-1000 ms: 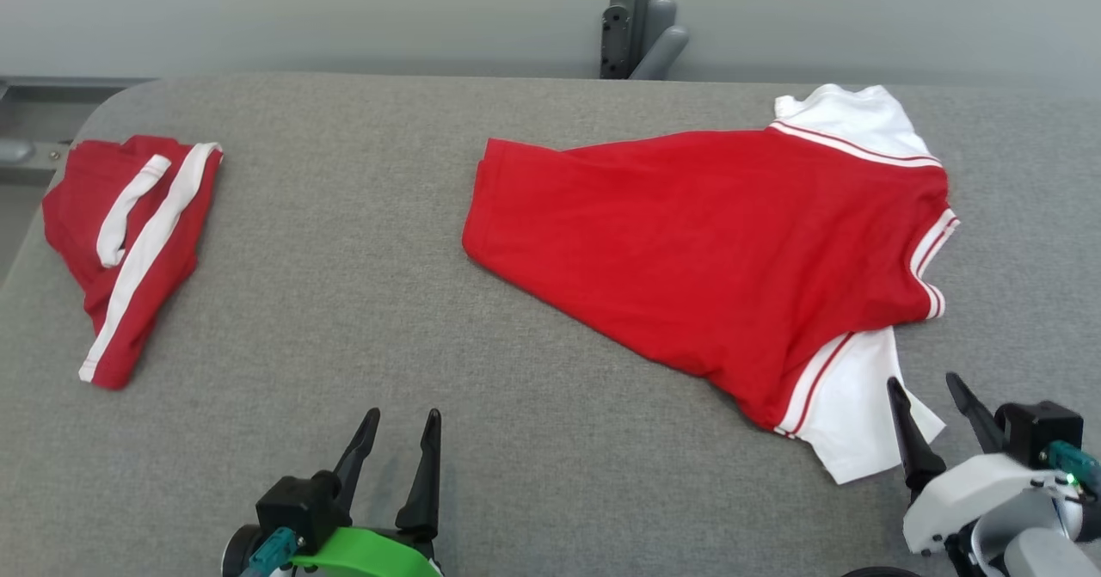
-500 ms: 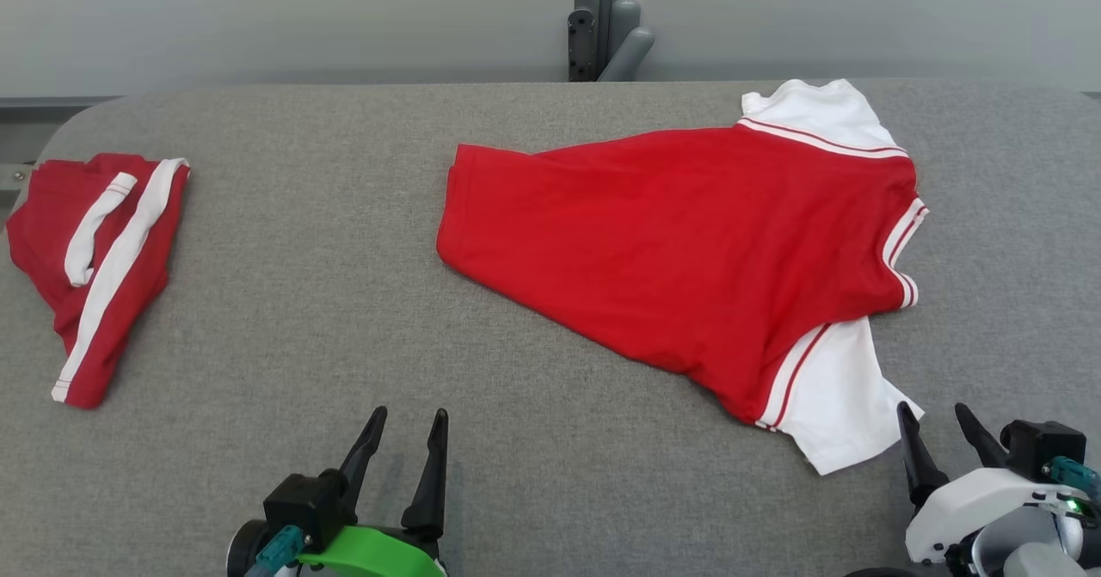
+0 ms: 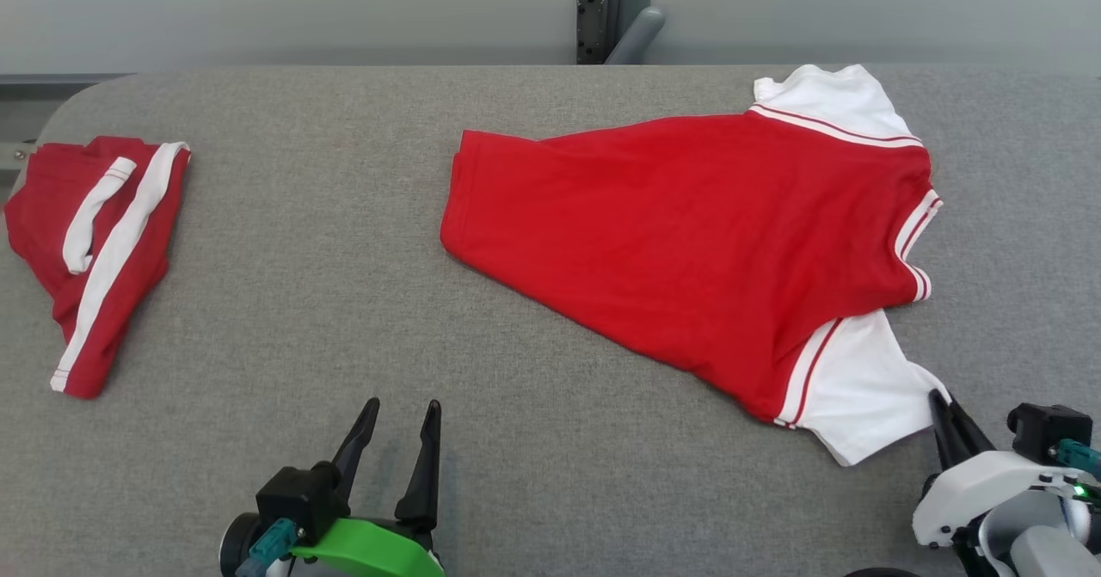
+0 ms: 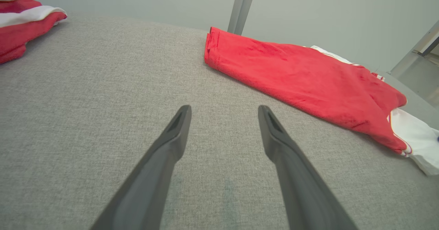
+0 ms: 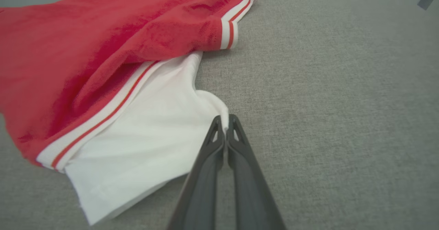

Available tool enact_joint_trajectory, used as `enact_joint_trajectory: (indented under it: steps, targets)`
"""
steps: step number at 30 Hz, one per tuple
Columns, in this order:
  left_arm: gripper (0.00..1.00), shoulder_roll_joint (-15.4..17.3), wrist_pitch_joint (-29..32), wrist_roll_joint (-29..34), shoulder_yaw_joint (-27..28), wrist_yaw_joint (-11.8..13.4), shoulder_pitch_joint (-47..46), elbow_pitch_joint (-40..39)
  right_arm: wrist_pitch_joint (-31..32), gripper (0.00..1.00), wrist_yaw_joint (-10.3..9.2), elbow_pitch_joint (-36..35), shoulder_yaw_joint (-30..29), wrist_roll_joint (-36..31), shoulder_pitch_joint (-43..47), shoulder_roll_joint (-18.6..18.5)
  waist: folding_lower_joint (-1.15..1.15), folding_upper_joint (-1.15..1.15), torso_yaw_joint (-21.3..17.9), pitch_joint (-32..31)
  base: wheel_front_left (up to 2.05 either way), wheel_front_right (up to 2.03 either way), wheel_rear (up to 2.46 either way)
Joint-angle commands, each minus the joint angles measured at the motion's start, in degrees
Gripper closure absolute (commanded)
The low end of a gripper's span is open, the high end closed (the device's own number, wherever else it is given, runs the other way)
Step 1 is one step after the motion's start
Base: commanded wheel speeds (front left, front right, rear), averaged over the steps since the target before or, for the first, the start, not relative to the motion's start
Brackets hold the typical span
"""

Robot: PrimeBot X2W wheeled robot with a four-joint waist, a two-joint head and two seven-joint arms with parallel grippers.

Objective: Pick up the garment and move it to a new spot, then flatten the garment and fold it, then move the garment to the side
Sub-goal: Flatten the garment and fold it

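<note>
Grey woven fabric covers the worktop (image 3: 344, 319). A red shirt (image 3: 688, 233) with white sleeves lies spread across its right half, hem toward the middle and collar toward the right edge. The right tool (image 5: 224, 118) has its two dark fingers pressed together on the edge of the near white sleeve (image 5: 151, 134), pinching a small peak of cloth. The peak seems to stand slightly off the surface, though that is hard to judge. The left tool (image 3: 402, 405) hovers over bare worktop near the front edge, fingers spread and holding nothing, well apart from the shirt. A second red garment (image 3: 95, 242) with white stripes lies bunched at the far left. A grey post (image 3: 611, 9) stands behind the worktop.
</note>
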Motion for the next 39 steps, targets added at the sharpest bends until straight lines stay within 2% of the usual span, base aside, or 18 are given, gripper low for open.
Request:
enact_joint_trajectory:
  steps: [1,7,10,11,12,17,24,31,39]
  targets:
    - [0.0,0.2,-0.03,-0.23,0.45,-0.05,0.11,-0.23,-0.08,1.0,-0.1,-1.47,-1.06,0.12,1.56,-1.31,0.0,-0.01,-0.87,-0.57,0.0,0.0,0.0]
    - [0.0,0.2,-0.03,-1.16,0.32,-0.14,1.19,-0.51,-0.09,1.0,-0.1,-9.12,-5.79,-1.95,6.98,-2.85,0.0,-0.01,-3.96,-3.01,0.0,0.0,0.0]
    - [0.0,0.2,-0.03,-1.83,-0.07,0.0,1.57,-0.53,-0.08,1.0,-0.1,-11.37,-7.18,-3.31,10.22,-2.42,0.0,-0.01,-5.65,-3.61,0.0,0.0,0.0]
    - [0.0,0.21,-0.03,-2.01,-0.28,0.04,1.61,-0.36,-0.09,0.2,-0.1,-11.87,-7.79,-3.55,10.79,-2.18,0.0,-0.01,-6.15,-3.69,0.0,0.0,0.0]
    - [0.0,0.21,-0.03,-1.88,-0.55,0.04,1.52,-0.17,-0.09,0.0,-0.1,-12.36,-8.43,-4.2,11.25,-2.12,0.0,-0.01,-6.55,-3.74,0.0,0.0,0.0]
    - [0.0,0.21,-0.03,-1.79,-1.39,0.03,0.2,1.39,-0.09,0.0,-0.1,-18.56,-10.35,-7.05,12.64,0.37,0.0,-0.01,-7.96,-3.17,0.0,0.0,0.0]
    - [0.0,0.21,-0.02,-1.22,-1.42,0.17,-4.38,3.11,-0.09,0.0,-0.09,-23.45,-8.17,-7.52,9.94,2.5,0.0,-0.01,-8.5,1.14,0.0,0.0,0.0]
    - [0.0,0.21,-0.02,-0.8,-0.9,0.62,-11.37,7.32,-0.09,0.0,-0.1,-25.52,-5.22,-6.42,5.8,3.36,0.0,-0.01,-9.49,7.24,0.0,0.0,0.0]
    - [0.0,0.21,-0.02,-0.29,2.16,0.85,-18.09,13.39,-0.09,0.0,-0.1,-26.21,-3.05,-5.06,1.93,2.91,0.0,-0.01,-11.62,12.33,0.0,0.0,0.0]
